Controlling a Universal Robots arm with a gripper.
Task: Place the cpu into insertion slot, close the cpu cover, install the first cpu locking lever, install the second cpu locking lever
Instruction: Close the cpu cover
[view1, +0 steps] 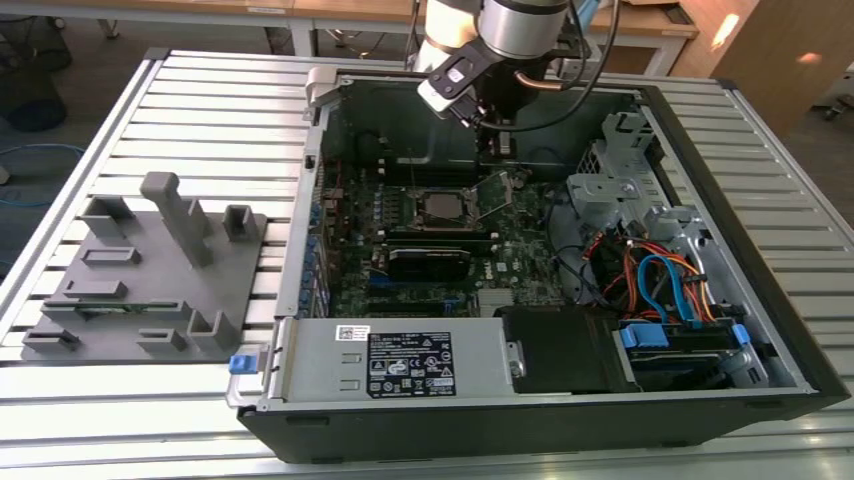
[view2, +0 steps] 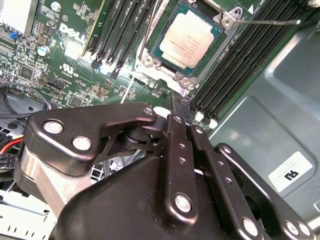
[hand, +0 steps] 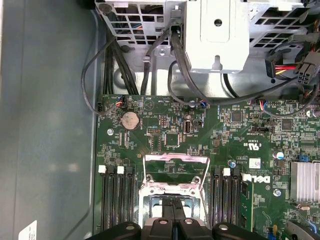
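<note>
The cpu (view2: 190, 39), a square chip with a dull silver top, lies flat in the insertion slot (view2: 150, 61) on the green motherboard; the exterior view shows the cpu (view1: 438, 207) mid-board. The cpu cover (hand: 175, 171), a silver frame with a square window, stands raised on its hinge, and it is tilted up beside the socket in the exterior view (view1: 497, 195). A thin silver locking lever (view2: 265, 21) sticks out from the socket's corner. My gripper (hand: 173, 214) hovers just above the socket's edge with its black fingers (view2: 176, 112) pressed together and nothing between them. In the exterior view the gripper (view1: 497, 150) hangs over the board's far side.
Long black memory slots (hand: 117, 197) flank the socket on both sides. A drive cage (hand: 217, 35) with cable bundles (hand: 150, 55) stands close beyond the board. The labelled power supply box (view1: 400, 362) fills the case front. A grey fixture tray (view1: 147, 270) sits at the exterior view's left.
</note>
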